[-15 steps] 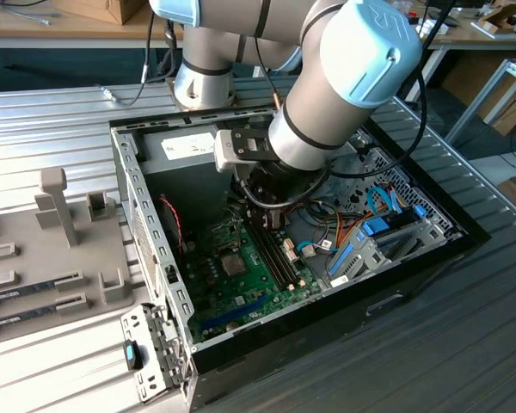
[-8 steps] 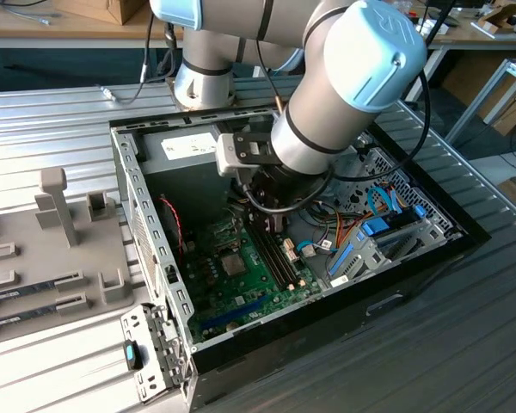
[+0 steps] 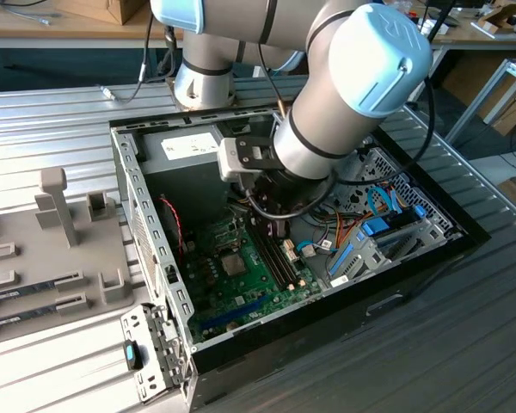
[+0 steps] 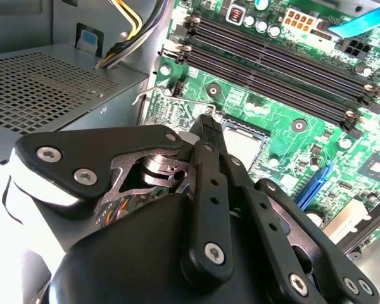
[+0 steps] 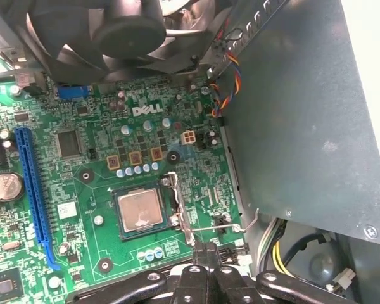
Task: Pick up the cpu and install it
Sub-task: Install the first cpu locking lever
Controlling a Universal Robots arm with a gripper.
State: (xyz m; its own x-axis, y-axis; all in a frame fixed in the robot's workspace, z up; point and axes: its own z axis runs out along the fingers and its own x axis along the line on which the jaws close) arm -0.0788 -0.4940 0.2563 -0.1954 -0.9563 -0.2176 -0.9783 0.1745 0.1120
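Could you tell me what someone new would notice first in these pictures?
The arm reaching down into the open computer case in the exterior view. Then the cpu lying in its socket on the green motherboard in the first wrist view, with the pincer close beside it.

We see the cpu (image 5: 140,212) in the first wrist view. It is a small flat square chip with a shiny grey top and a thin green edge. It lies flat in its square spot on the green board (image 5: 82,253), beside a thin metal bar (image 5: 180,209).
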